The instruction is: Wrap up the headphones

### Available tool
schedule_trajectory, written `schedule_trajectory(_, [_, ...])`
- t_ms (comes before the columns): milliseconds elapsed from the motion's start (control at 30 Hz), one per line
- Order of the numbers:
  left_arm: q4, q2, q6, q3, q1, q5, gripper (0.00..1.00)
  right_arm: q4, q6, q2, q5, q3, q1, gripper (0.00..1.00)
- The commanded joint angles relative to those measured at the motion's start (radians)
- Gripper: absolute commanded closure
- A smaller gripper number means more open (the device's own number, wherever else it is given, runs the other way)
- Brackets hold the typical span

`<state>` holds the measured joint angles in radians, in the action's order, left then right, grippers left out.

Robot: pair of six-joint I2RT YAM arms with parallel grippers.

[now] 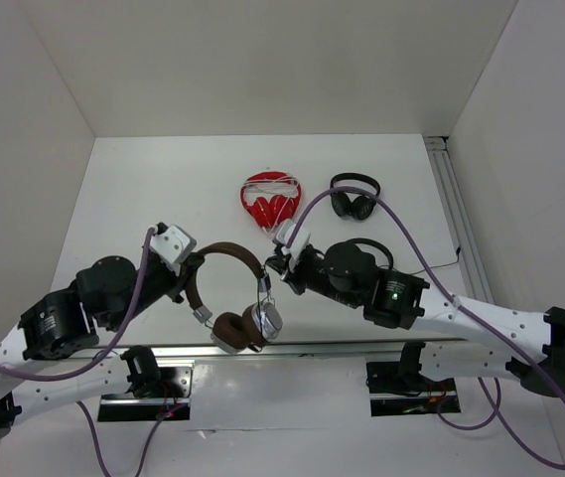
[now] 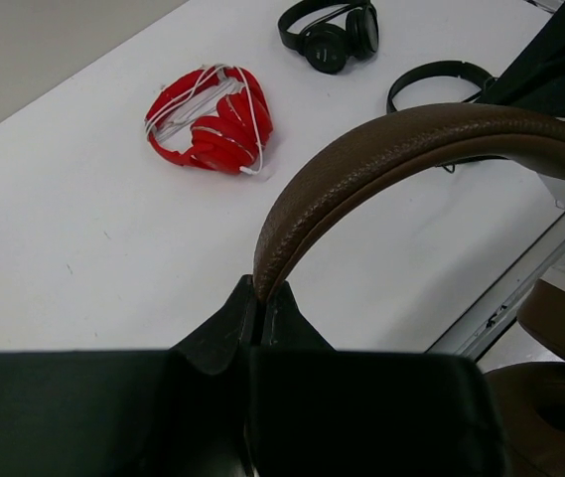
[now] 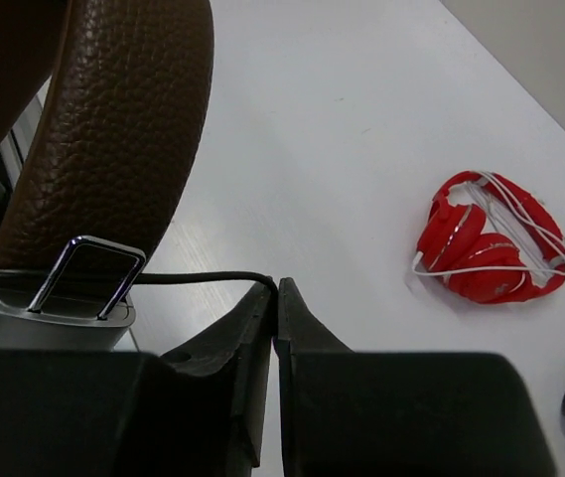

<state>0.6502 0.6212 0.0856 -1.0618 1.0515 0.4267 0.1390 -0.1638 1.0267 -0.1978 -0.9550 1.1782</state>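
The headphones have a brown headband, brown ear pads and silver cups, and hang above the table's near edge. My left gripper is shut on the left end of the brown headband, as the left wrist view shows. My right gripper is shut on the thin dark cable just by the right end of the headband; its fingertips pinch the cable's end of the loop. The rest of the cable is hidden.
A red pair with a white cord lies at the back middle. Two black pairs lie to its right, one under my right arm. A metal rail runs along the table's right side.
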Motion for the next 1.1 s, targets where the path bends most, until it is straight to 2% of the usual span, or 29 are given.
schedule_trajectory(0, [-0.132,0.005,0.069,-0.030,0.005,-0.017,1.00,-0.171,0.024,-0.028,0.081,0.062,-0.035,0.87])
schedule_trajectory(67, [-0.132,0.014,0.083,-0.043,0.005,-0.017,1.00,-0.232,0.033,-0.039,0.127,0.116,-0.048,0.79])
schedule_trajectory(133, [-0.132,0.024,0.109,-0.055,0.005,-0.017,1.00,-0.318,0.044,-0.039,0.155,0.146,-0.066,0.63])
schedule_trajectory(267, [-0.141,0.025,0.135,-0.093,0.005,0.009,1.00,-0.438,0.082,0.007,0.205,0.214,-0.121,0.46])
schedule_trajectory(500, [-0.087,0.014,0.246,-0.196,0.005,0.167,1.00,-0.640,0.155,0.052,0.317,0.320,-0.235,0.42])
schedule_trajectory(633, [-0.067,-0.004,0.315,-0.222,0.005,0.207,1.00,-0.748,0.211,0.121,0.388,0.341,-0.288,0.42])
schedule_trajectory(733, [-0.055,-0.005,0.374,-0.245,0.005,0.262,1.00,-0.814,0.242,0.186,0.426,0.352,-0.314,0.48])
schedule_trajectory(867, [-0.044,-0.014,0.491,-0.299,0.005,0.342,1.00,-0.875,0.264,0.260,0.455,0.361,-0.315,0.57])
schedule_trajectory(900, [-0.035,-0.014,0.511,-0.308,0.005,0.356,1.00,-0.886,0.274,0.271,0.456,0.361,-0.315,0.64])
schedule_trajectory(1000, [-0.021,0.009,0.581,-0.354,0.005,0.411,1.00,-0.921,0.283,0.296,0.456,0.374,-0.315,0.74])
schedule_trajectory(1067, [0.008,0.024,0.640,-0.374,0.005,0.469,1.00,-0.935,0.294,0.326,0.456,0.383,-0.315,0.76])
